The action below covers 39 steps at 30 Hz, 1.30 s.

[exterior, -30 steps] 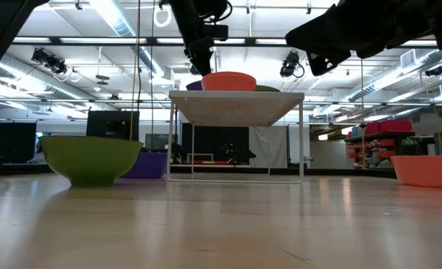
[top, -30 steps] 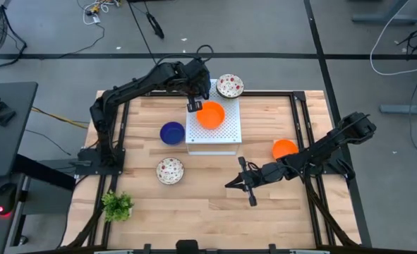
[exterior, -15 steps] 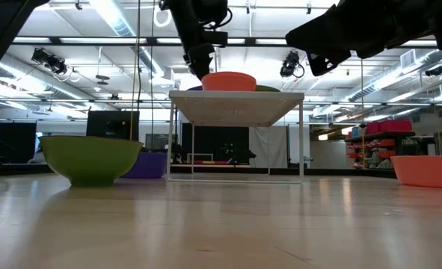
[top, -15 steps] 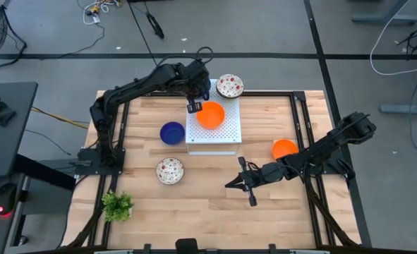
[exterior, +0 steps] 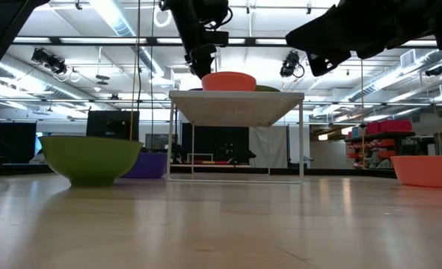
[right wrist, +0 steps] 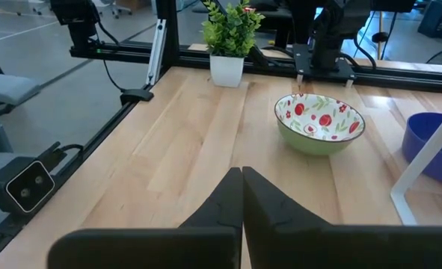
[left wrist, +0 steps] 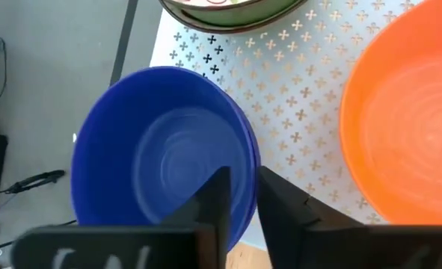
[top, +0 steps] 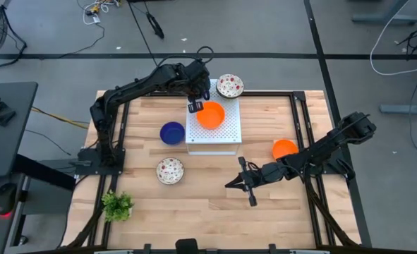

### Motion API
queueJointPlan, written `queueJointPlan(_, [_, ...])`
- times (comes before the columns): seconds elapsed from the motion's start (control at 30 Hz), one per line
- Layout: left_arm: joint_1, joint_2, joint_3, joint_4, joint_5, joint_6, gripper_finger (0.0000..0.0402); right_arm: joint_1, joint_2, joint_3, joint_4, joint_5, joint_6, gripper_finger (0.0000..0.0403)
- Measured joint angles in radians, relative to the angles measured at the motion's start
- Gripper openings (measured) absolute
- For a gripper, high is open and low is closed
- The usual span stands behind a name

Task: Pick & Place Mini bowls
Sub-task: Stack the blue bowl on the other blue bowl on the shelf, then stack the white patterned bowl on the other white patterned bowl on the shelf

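I see a solid blue mini bowl close by my left gripper: its fingers are slightly apart and opening, and they are not gripping the bowl. In the wrist view this bowl sits at the back left corner of the white perforated rectangular board, partly over the edge. From above the arm hides it. Just beside it on the board lies a solid orange mini bowl, and a white mini bowl with red speckles rests at the board's back right corner.

The board stands on thin legs near the middle of the back edge of the light wooden tabletop. A second solid blue mini bowl lies on the tabletop just left of the board. A second white speckled mini bowl lies nearer the front, left of the middle. A second orange mini bowl sits close to the right edge.

My right gripper hangs above the tabletop in front of the board, well apart from every bowl, its fingers pressed together on nothing. A small green plant in a white pot stands at the front left corner.
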<state>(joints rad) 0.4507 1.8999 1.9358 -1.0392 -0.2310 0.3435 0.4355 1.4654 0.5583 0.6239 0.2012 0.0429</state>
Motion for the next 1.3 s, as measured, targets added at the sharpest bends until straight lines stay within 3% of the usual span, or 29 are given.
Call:
queueJointPlan(0.33, [-0.038, -0.067, 0.000, -0.026, -0.023, -0.023, 0.0107, 0.000, 0.000, 0.000, -0.016, 0.000, 0.000, 0.0004])
queueJointPlan(0.43, [-0.058, -0.124, 0.000, -0.093, -0.013, -0.059, 0.0102, 0.000, 0.000, 0.000, -0.025, 0.000, 0.002, 0.0004])
queueJointPlan(0.63, [-0.107, -0.224, 0.000, -0.283, 0.143, -0.172, 0.0082, 0.001, 0.000, 0.000, -0.044, 0.000, 0.026, 0.0004])
queueJointPlan(0.9, [-0.317, -0.306, 0.000, -0.426, 0.157, -0.327, 0.0054, 0.001, 0.000, 0.000, -0.043, 0.000, 0.028, 0.0004])
queueJointPlan(1.0, [-0.419, -0.337, 0.000, -0.468, 0.126, -0.412, 0.0047, 0.001, 0.000, 0.000, -0.041, 0.000, 0.041, 0.0004])
queueJointPlan(1.13, [-0.563, -0.389, -0.033, -0.492, 0.012, -0.543, 0.0042, 0.001, 0.000, 0.000, -0.036, 0.000, 0.048, 0.0004])
queueJointPlan(1.3, [-0.731, -0.523, -0.263, -0.454, -0.123, -0.717, 0.0041, 0.000, 0.000, 0.000, -0.020, 0.000, 0.050, 0.0004])
